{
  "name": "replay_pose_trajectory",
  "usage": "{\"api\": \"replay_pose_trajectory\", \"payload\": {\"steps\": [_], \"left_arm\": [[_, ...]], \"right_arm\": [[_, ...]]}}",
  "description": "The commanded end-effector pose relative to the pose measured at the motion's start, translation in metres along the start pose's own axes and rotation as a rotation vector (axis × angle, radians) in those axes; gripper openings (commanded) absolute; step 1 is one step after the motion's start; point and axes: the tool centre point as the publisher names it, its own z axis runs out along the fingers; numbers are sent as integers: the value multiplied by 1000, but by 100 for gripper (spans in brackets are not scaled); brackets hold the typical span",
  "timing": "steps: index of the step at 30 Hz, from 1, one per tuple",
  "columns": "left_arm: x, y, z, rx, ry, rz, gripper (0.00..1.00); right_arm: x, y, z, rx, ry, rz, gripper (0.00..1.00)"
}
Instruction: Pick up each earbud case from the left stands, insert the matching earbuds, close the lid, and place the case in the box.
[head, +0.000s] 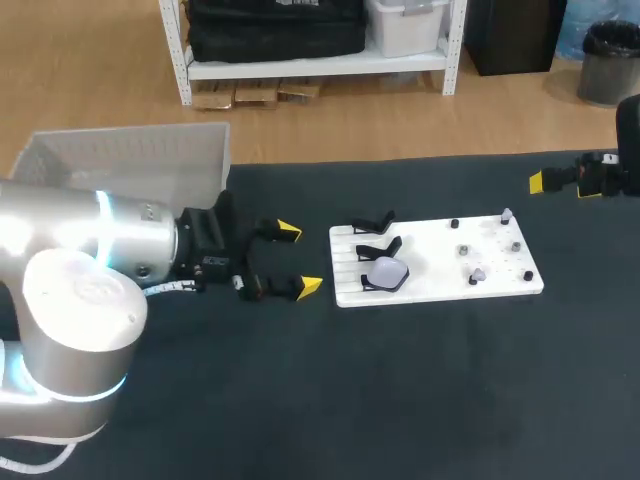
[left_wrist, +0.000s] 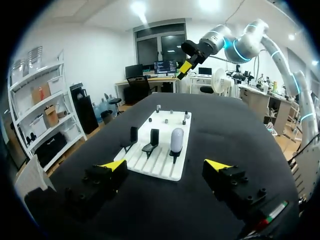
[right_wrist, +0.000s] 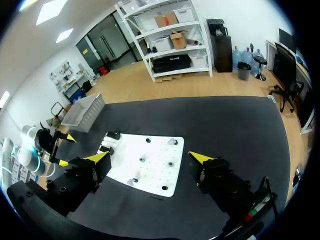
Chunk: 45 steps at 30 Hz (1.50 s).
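Note:
A white board (head: 436, 262) lies mid-table with black stands along its left side. A white earbud case (head: 386, 272) sits on the nearest stand; the two stands behind it (head: 378, 234) look empty. Small earbuds and pegs (head: 477, 274) dot the board's right half. My left gripper (head: 297, 259) stands open just left of the board, level with the stands, holding nothing. In the left wrist view the case (left_wrist: 177, 140) is ahead of the open left gripper (left_wrist: 166, 166). My right gripper (head: 560, 182) hangs open beyond the board's far right corner; the right wrist view shows the board ahead of and below this gripper (right_wrist: 150, 159).
A white mesh box (head: 130, 160) stands at the table's far left, behind my left arm. The black tabletop (head: 400, 380) stretches wide in front of the board. My right arm's gripper (left_wrist: 186, 66) shows raised beyond the board's far end in the left wrist view.

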Motion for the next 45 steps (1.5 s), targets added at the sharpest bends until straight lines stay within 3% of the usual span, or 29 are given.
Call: {"api": "replay_pose_trajectory", "payload": {"steps": [1,6,10,20,28,45], "left_arm": [[3,0,0,-4,-54,4,100],[3,0,0,-4,-54,4,100],[-2,-3,10,58,-36,50,100],[-3,-3,28,100,8,31,100],[-5,-12,41,140,41,81,100],[-8,-12,81,171,-19,74,100]], "right_arm": [[0,-1,0,-3,0,-1,100],[0,-1,0,-3,0,-1,100],[0,-1,0,-3,0,-1,100],[0,-1,0,-3,0,-1,100],[0,-1,0,-3,0,-1,100],[0,-1,0,-3,0,-1,100]]}}
